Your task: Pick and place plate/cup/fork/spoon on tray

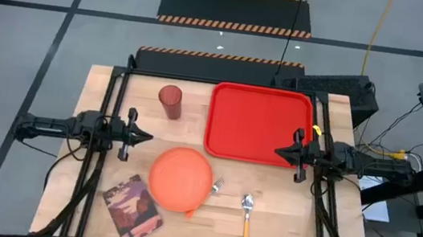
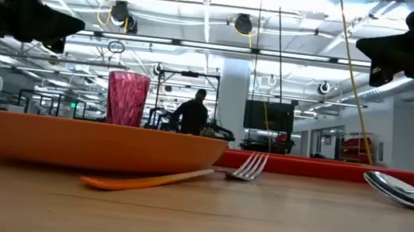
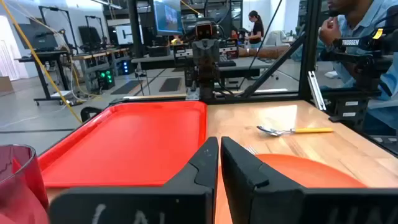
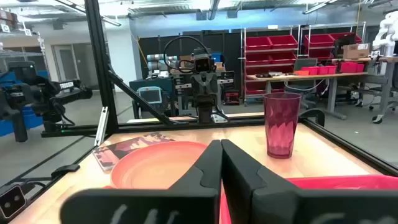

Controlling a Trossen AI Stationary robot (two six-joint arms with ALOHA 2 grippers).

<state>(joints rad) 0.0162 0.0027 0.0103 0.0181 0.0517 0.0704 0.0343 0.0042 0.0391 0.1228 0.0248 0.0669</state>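
Left claw (image 1: 147, 136) hovers above the wooden desk (image 1: 288, 217) at its left side, fingers pressed together, holding nothing. Right claw (image 1: 278, 152) hovers at the near right corner of the large bright red rectangular plastic tray (image 1: 259, 124), fingers likewise pressed together, empty. The two claws point toward each other, well apart.

Round orange plastic plate (image 1: 181, 179) lies on the desk between the claws and nearer the front edge, just beside the left claw tip, not touching it. Small dark red translucent plastic tumbler, the cup (image 1: 170, 101), stands upright left of the tray, near the left claw on the far side. Tray carries nothing.

Small fork with silver tines (image 1: 217, 187) and thin orange handle lies partly under the plate: tines stick out at the plate's right rim, handle end shows at its front rim. Low view: the plate rim rests over the handle. Small spoon with a round silver bowl and orange-yellow handle (image 1: 246, 217) lies right of the fork, apart from it, handle toward the front edge.

Maroon patterned book (image 1: 132, 208) lies flat at the front left, just beside the plate
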